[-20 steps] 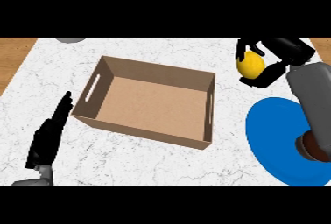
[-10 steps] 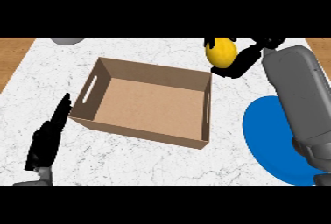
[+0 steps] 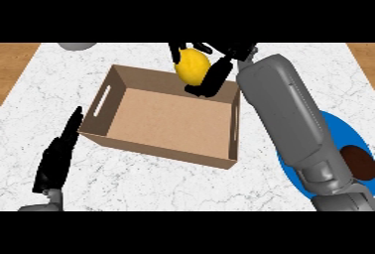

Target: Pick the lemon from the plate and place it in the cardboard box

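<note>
The right hand (image 3: 212, 67) is curled round the lemon (image 3: 191, 65), carrying it over the far wall of the cardboard box (image 3: 164, 116), so the fruit hangs at the box's far rim rather than over the middle of its floor. The step in hand looks to be the placing: to do it well, the hand should bring the lemon further in over the box's bare floor, towards the box's centre, and lower it below the rim before the fingers part, so it cannot catch the far wall and roll off onto the worktop (image 3: 154, 173). The grey forearm runs along the box's right wall and should stay off that rim. The blue plate (image 3: 345, 133) lies right of the box, partly behind the forearm. The left hand (image 3: 58, 154), fingers straight, rests just left of the box.
</note>
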Controlling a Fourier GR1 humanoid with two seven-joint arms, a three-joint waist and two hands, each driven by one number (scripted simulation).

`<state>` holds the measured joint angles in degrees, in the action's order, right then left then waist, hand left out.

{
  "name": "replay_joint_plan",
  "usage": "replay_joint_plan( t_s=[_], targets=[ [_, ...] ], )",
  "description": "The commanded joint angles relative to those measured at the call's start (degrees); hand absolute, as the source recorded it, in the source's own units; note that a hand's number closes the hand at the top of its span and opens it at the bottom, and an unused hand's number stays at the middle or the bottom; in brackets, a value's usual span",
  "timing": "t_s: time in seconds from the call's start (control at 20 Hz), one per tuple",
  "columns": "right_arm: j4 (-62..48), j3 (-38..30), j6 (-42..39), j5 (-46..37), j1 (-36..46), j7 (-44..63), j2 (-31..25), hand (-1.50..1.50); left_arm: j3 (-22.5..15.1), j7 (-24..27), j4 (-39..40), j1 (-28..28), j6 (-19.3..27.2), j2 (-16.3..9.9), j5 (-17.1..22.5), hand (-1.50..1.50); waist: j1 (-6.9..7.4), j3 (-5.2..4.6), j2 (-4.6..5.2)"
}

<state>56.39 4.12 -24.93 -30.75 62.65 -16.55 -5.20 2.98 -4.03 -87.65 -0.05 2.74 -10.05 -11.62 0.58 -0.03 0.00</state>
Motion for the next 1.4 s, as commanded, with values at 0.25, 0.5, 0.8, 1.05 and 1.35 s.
replay_joint_plan(
  t_s=[0.25,0.5,0.8,1.05,1.35],
  targets=[
    [-12.55,9.91,8.37,-0.38,5.73,4.46,5.12,1.50,0.62,-2.29,-0.58,-3.10,-2.17,-1.35,0.48,0.00,1.26,-0.02,0.38],
    [-18.84,16.16,12.99,4.94,5.46,6.95,5.17,1.50,-0.56,-0.69,1.29,-2.91,-0.43,1.11,-0.66,0.00,1.63,-0.02,0.47],
    [-20.79,26.55,20.51,15.77,3.60,7.44,5.19,-1.50,-1.32,0.20,1.02,-2.09,-1.68,0.65,-1.12,0.00,2.92,-0.03,0.63],
    [-20.69,22.20,22.24,24.95,4.87,6.02,5.19,-1.50,-0.17,0.75,2.04,-2.55,-2.32,0.15,-0.09,0.00,3.07,-0.03,0.79],
    [-23.84,13.88,27.01,36.17,5.36,3.58,5.20,-1.50,-0.69,-1.28,0.39,-4.18,-2.99,-0.19,-0.27,0.00,3.69,0.01,1.16]
  ],
)
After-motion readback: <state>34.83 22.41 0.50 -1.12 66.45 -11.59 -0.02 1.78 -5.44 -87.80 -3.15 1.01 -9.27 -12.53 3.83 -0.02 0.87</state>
